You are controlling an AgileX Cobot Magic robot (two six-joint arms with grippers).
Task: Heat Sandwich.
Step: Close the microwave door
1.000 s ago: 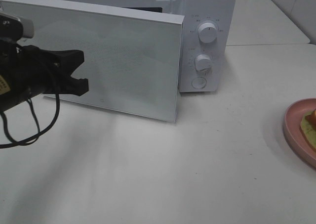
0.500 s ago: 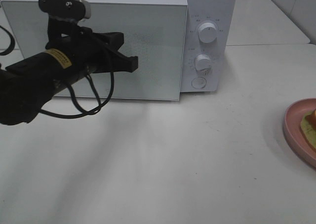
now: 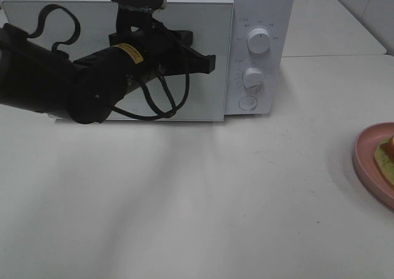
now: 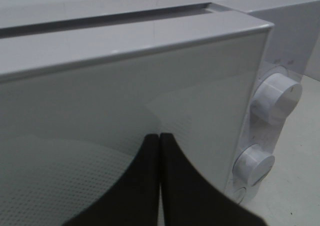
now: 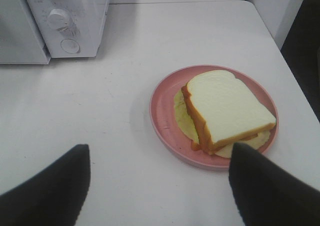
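Observation:
The sandwich (image 5: 225, 106), white bread with brown crust and yellow-green and reddish filling, lies on a round pink plate (image 5: 162, 111) at the table's right edge; the exterior high view shows only a sliver of the sandwich (image 3: 386, 153). My right gripper (image 5: 159, 153) hovers open on the near side of the plate, holding nothing. The white microwave (image 3: 258, 20) stands at the back with its door (image 3: 203, 100) still slightly ajar. My left gripper (image 3: 209, 62) is shut, its tips (image 4: 159, 136) at the door's front near the knob side.
Two white knobs (image 3: 258, 40) and a round button (image 3: 247, 103) sit on the microwave's right panel. A black cable (image 3: 154, 109) loops under the left arm. White table surface stretches between microwave and plate (image 3: 369, 162).
The microwave door swung from partly open to nearly shut. My left arm swept right and toward the microwave with it. The right gripper and the plate stayed put.

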